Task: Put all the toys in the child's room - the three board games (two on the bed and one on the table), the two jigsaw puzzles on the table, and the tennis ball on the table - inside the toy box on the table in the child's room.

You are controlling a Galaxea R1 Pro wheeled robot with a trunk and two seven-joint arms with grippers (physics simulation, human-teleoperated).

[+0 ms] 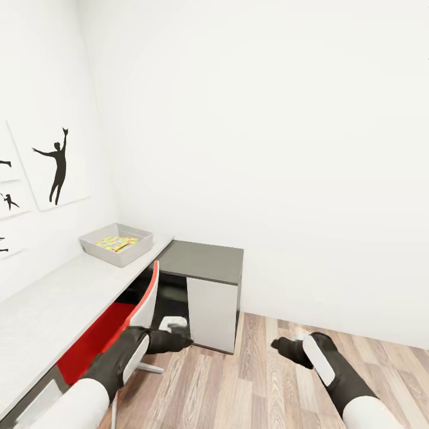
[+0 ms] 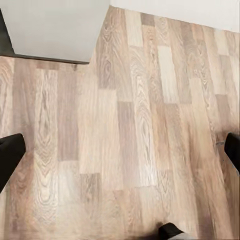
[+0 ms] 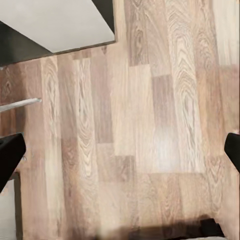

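The table (image 1: 53, 304) runs along the left wall, its top bare up to the toy box (image 1: 95, 245) at the far end, which sits just beside the wall. A red-and-white chair (image 1: 128, 316) is tucked against the table's front edge and blocks that side. The dark-grey cabinet (image 1: 205, 280) stands against the table's far end. Wood floor (image 1: 256, 381) lies open right of the cabinet to the back wall. Both wrist views show bare floor (image 2: 130, 150) between wide-spread fingers, the cabinet's white panel (image 3: 55, 22) nearby.
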